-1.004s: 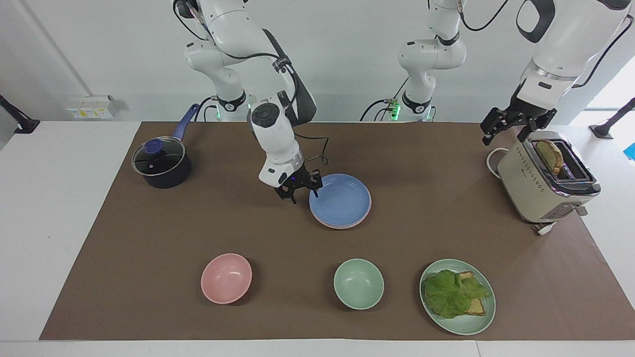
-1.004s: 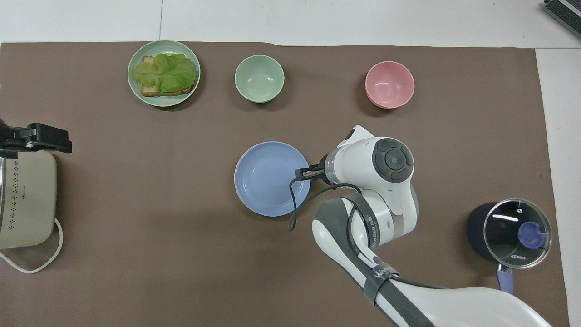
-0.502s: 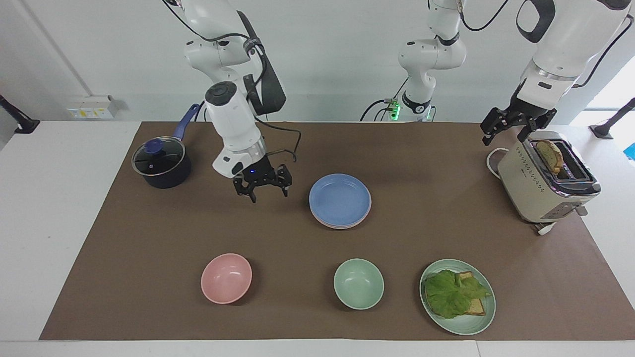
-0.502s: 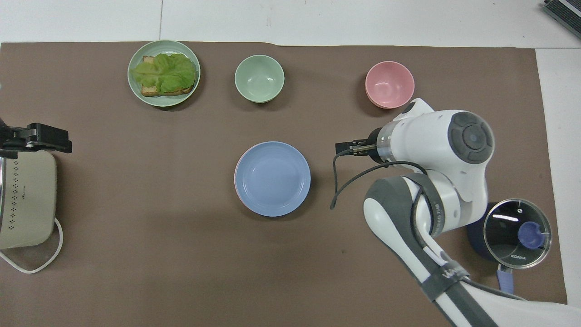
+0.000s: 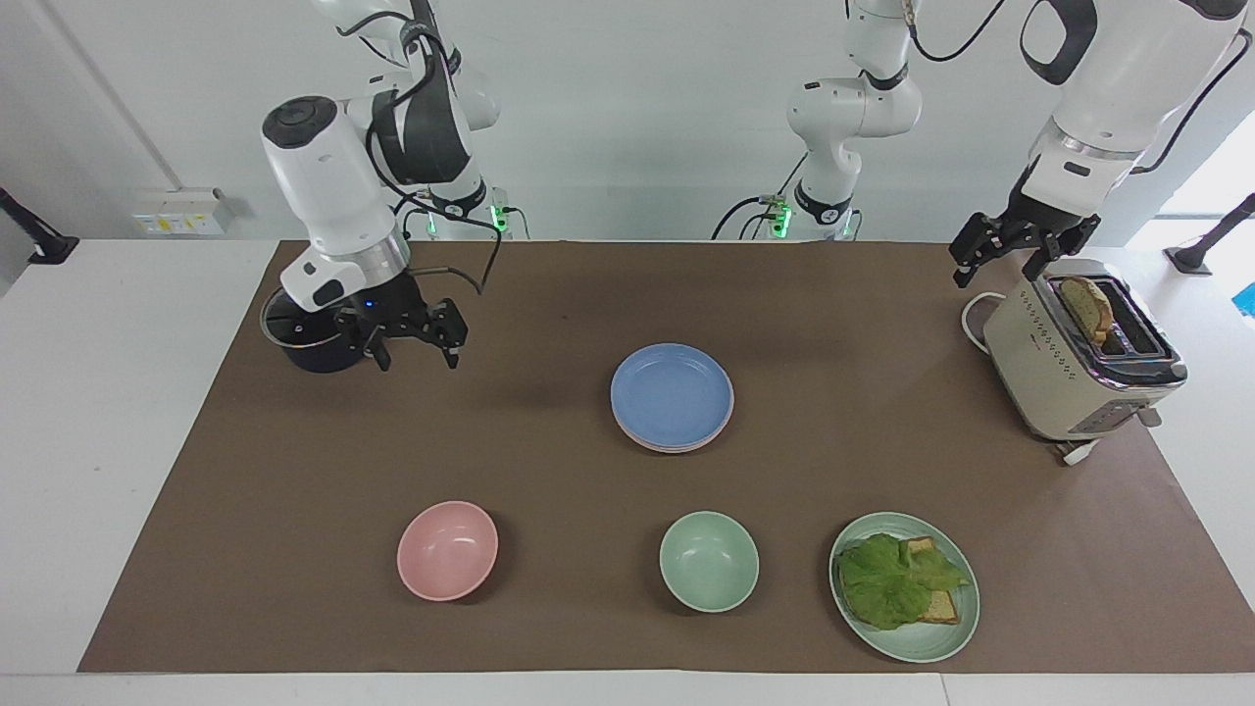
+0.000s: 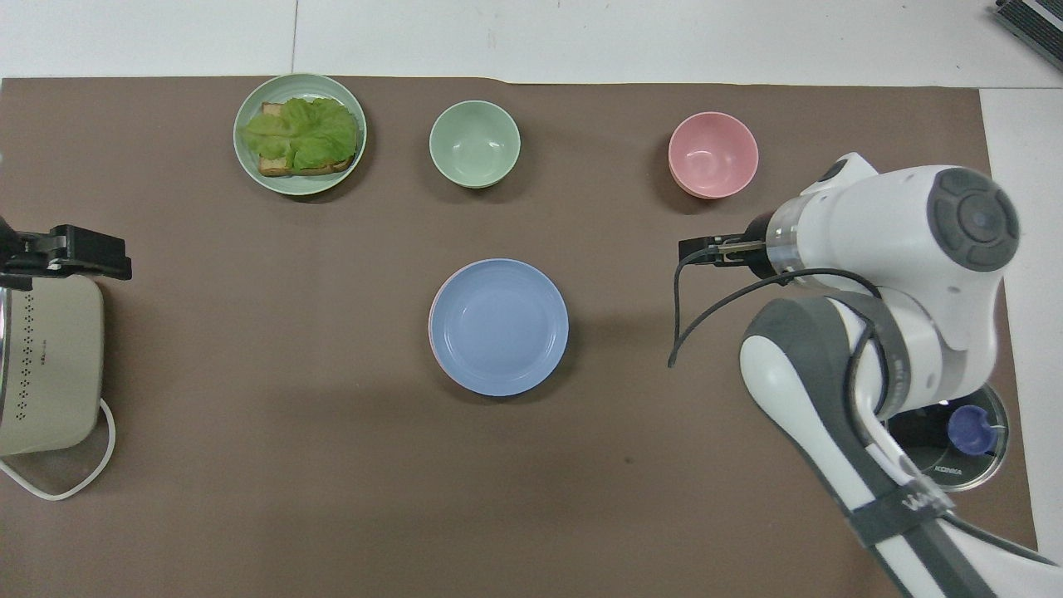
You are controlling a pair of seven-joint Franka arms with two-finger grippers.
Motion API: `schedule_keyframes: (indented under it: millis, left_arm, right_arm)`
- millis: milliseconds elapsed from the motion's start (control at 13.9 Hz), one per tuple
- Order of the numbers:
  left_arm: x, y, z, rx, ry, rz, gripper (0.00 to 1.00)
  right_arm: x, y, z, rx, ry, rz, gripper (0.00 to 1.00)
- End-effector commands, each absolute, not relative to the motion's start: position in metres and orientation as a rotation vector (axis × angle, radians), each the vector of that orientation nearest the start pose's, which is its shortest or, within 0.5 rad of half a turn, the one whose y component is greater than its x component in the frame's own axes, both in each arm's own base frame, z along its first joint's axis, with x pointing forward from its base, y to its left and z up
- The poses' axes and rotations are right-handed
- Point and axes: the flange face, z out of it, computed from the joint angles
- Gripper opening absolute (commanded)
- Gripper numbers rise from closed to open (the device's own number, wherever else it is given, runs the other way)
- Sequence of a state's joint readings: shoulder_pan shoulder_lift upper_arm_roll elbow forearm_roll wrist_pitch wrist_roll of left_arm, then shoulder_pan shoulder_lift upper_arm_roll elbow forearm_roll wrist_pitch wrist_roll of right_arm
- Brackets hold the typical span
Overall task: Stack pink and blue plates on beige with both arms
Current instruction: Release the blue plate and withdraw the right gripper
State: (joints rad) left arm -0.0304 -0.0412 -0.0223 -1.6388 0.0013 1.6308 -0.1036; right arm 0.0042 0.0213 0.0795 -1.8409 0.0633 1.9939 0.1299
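Note:
The blue plate [image 5: 672,390] [image 6: 498,325] lies on top of a stack at the middle of the brown mat. A pink plate rim [image 5: 686,446] [image 6: 430,332] peeks out beneath it. The beige plate is hidden under them. My right gripper [image 5: 417,358] [image 6: 693,252] hangs open and empty over the mat beside the pot, well away from the stack toward the right arm's end. My left gripper [image 5: 995,275] [image 6: 75,253] waits open and empty in the air above the toaster.
A dark pot with a glass lid [image 5: 319,328] sits under the right arm. A pink bowl [image 5: 447,549], a green bowl [image 5: 708,561] and a green plate with lettuce and bread [image 5: 904,586] line the mat's edge farthest from the robots. A beige toaster [image 5: 1079,353] holds a bread slice.
My right gripper has opened off the blue plate's rim, risen and swung away toward the pot. The plates stay stacked. The left arm has not moved.

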Motion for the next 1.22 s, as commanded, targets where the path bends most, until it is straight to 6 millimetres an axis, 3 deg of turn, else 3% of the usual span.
schedule_keyframes:
  millis: [0,287,502,645,789,861,1147]
  left_arm:
    - [0.542,-0.025,0.626,-3.127,-0.076,-0.045,1.00]
    - [0.542,-0.025,0.626,-3.127,-0.076,-0.045,1.00]
    - [0.542,-0.025,0.626,-3.127,-0.076,-0.045,1.00]
    - [0.542,-0.025,0.626,-3.127,-0.076,-0.045,1.00]
    - [0.542,-0.025,0.626,-3.127,-0.076,-0.045,1.00]
    - [0.542,-0.025,0.626,-3.127,-0.076,-0.045,1.00]
    - [0.542,-0.025,0.626,-3.127,-0.076,-0.045,1.00]
  right_arm:
    - [0.559,0.031,0.568,-3.091,0.144,-0.147,1.00]
    - [0.532,0.010,0.602,-3.149,0.182,-0.125,1.00]
    - [0.519,0.000,0.646,-3.148,0.213,-0.113,1.00]
    - [0.510,-0.028,0.671,-3.136,0.295,-0.090,1.00]
    - [0.502,-0.064,0.671,-3.115,0.394,-0.070,1.00]
    - [0.500,-0.069,0.667,-3.112,0.405,-0.067,1.00]
    - [0.504,-0.059,0.642,-3.130,0.281,-0.028,1.00]
